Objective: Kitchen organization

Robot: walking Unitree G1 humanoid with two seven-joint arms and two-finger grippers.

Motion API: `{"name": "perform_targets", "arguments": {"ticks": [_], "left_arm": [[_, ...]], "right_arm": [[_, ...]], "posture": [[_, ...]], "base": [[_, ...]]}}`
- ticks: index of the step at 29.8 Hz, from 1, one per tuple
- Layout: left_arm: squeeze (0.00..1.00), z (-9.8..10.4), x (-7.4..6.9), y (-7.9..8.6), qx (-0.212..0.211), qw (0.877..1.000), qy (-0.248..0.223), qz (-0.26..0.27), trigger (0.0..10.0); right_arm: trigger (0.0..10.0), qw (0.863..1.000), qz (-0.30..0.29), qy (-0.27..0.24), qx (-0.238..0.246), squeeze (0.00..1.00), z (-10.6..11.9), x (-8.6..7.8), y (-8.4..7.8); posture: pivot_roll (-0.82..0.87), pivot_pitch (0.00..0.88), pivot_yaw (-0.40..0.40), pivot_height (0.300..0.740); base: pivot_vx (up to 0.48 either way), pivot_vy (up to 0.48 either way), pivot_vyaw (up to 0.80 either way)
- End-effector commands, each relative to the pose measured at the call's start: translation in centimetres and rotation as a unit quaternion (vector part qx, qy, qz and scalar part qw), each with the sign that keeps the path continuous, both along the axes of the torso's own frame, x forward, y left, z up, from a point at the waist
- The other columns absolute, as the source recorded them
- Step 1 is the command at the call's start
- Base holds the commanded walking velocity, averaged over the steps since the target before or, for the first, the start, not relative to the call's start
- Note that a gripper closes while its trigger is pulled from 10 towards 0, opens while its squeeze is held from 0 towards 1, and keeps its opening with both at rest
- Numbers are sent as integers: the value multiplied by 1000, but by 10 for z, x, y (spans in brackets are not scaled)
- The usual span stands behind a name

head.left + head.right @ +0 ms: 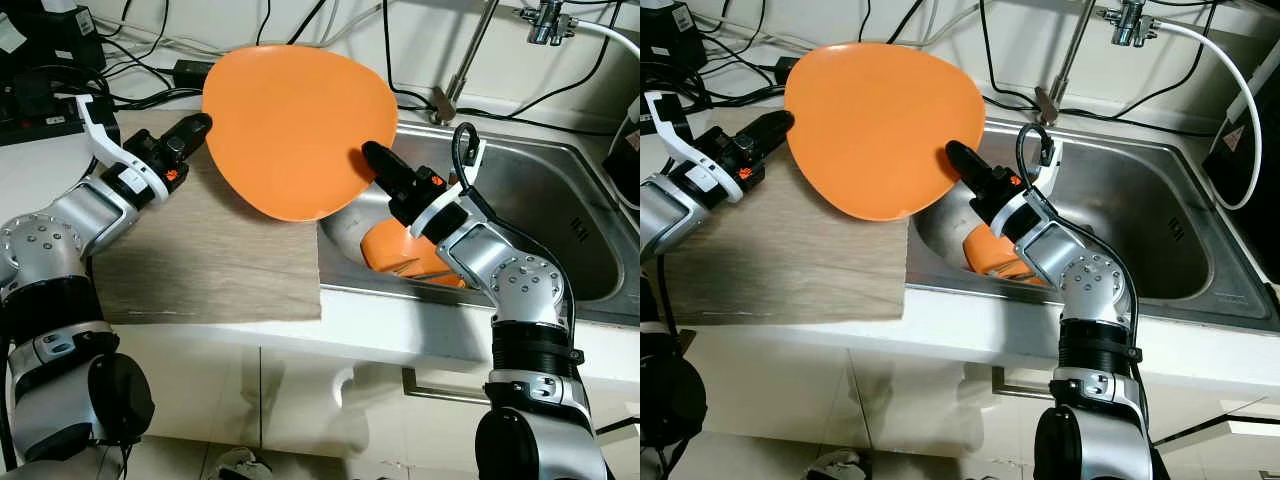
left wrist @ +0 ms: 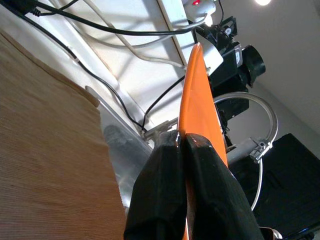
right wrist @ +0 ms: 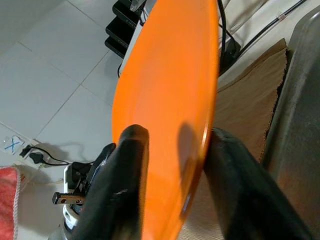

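Big orange plate held up in the air, tilted, over the seam between the wooden mat on the counter and the sink. Left gripper clamped on the plate's left rim, fingers pinched together on the edge. Right gripper open around the lower right rim, one finger each side. More orange dishes sit down in the sink under the right arm.
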State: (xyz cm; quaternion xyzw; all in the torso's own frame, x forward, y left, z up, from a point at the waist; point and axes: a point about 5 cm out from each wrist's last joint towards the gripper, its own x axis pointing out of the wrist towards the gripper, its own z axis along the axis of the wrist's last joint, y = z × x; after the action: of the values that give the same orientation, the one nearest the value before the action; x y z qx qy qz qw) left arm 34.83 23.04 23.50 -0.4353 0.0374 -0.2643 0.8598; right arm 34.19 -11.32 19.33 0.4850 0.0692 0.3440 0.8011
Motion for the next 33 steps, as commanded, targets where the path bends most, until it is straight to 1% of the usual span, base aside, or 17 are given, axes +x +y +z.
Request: {"name": "perform_targets", "arguments": {"ticks": [1,9,15,21,23,24,25,26,27,32,33], "left_arm": [[0,9,1,-2,5,1000,-21,-4,0],[0,8,1,-3,14,1000,-21,-3,0],[0,8,1,-6,28,999,-24,-7,0],[0,9,1,-9,33,999,-26,-10,0],[0,9,1,-9,38,999,-27,-10,0],[0,8,2,-10,47,998,-27,-4,0],[0,8,3,-11,56,998,-24,-1,10000],[698,7,4,-12,61,998,-20,2,10000],[1000,7,5,-13,62,998,-17,7,10000],[1000,9,6,-14,71,997,-20,11,10000],[1000,9,7,-14,78,997,-23,13,10000]], "right_arm": [[0,1000,-6,-16,3,0,6,-1,-3],[0,1000,-6,-17,-3,0,6,-1,-4],[0,1000,-10,-15,-4,0,5,-1,-5],[0,1000,-13,-15,-6,0,5,0,-5],[0,1000,-15,-15,-6,0,5,0,-6],[0,1000,-19,-14,-7,0,5,1,-7],[0,999,-29,-12,-9,0,4,2,-9],[0,999,-39,-9,-12,0,3,4,-11],[0,999,-47,-7,-15,0,3,5,-12],[0,997,-74,-1,-17,0,2,8,-20],[0,996,-86,0,-17,0,3,10,-24]], "posture": [[80,5,-96,740],[77,7,-95,740],[76,9,-94,740],[76,7,-93,740],[76,7,-92,740],[76,6,-91,740],[76,7,-91,740],[75,7,-90,740],[74,7,-89,740],[74,8,-85,740],[74,7,-84,740]], "base": [[0,0,0],[0,0,0],[0,0,0],[0,0,0],[0,0,0],[0,0,0],[0,0,0],[0,0,0],[0,0,0],[0,0,0],[0,0,0]]}}
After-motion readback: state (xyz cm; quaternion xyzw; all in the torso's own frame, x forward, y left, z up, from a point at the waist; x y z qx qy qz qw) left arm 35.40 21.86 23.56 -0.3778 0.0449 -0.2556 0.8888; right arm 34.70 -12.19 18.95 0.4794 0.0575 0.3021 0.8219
